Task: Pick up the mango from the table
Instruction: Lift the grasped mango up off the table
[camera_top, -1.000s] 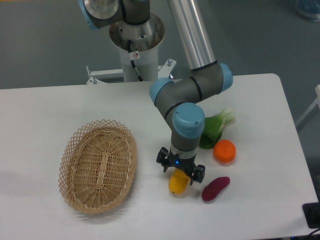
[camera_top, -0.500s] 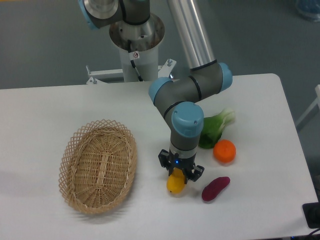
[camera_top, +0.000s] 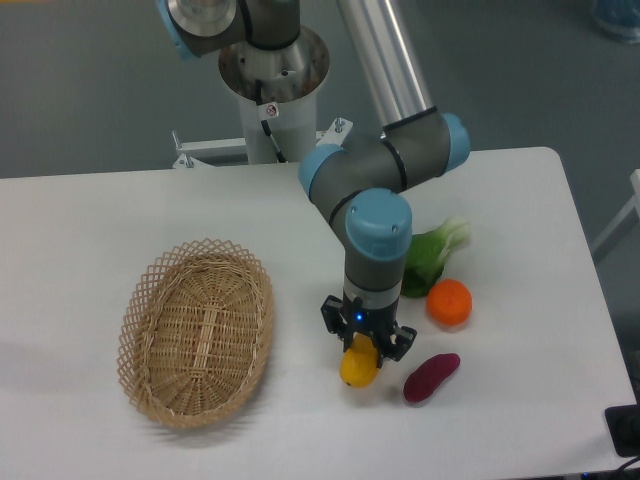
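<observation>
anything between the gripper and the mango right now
Nothing visible. The gripper is right on the mango, fingers closed around its upper end. The purple sweet potato lies apart to the right, the basket to the left.

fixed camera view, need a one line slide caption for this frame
UR5e gripper closed on the mango on the white table, between a wicker basket and a purple sweet potato.
</observation>
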